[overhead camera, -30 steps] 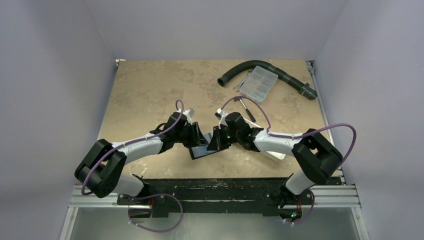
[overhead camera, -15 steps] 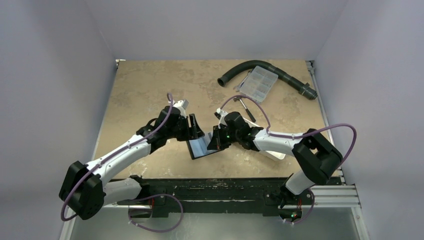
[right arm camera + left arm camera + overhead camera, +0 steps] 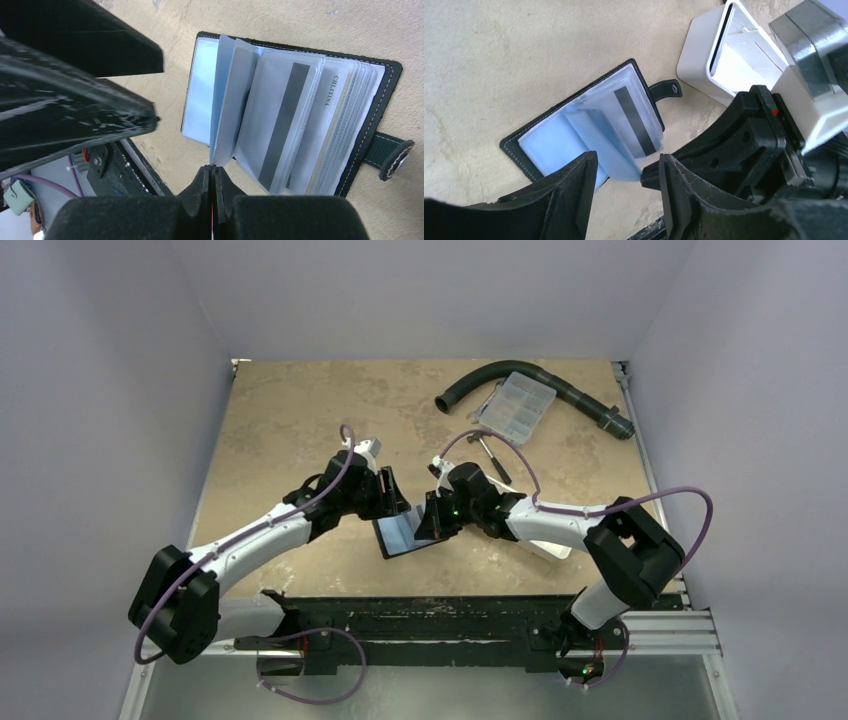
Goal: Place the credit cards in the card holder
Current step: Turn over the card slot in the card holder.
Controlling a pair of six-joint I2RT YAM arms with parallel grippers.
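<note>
From above, I see my left end effector (image 3: 395,505) spread, holding nothing, over the open black card holder (image 3: 400,536), which lies on the bench (image 3: 290,420) toward its near edge, between both arms. The left wrist view shows its pale blue sleeves (image 3: 574,145) fanned out, with a dark-striped credit card (image 3: 634,120) tucked in one. In the right wrist view, the right end effector (image 3: 212,172) is pressed together at a sleeve's lower edge; I cannot tell whether it pinches it.
</note>
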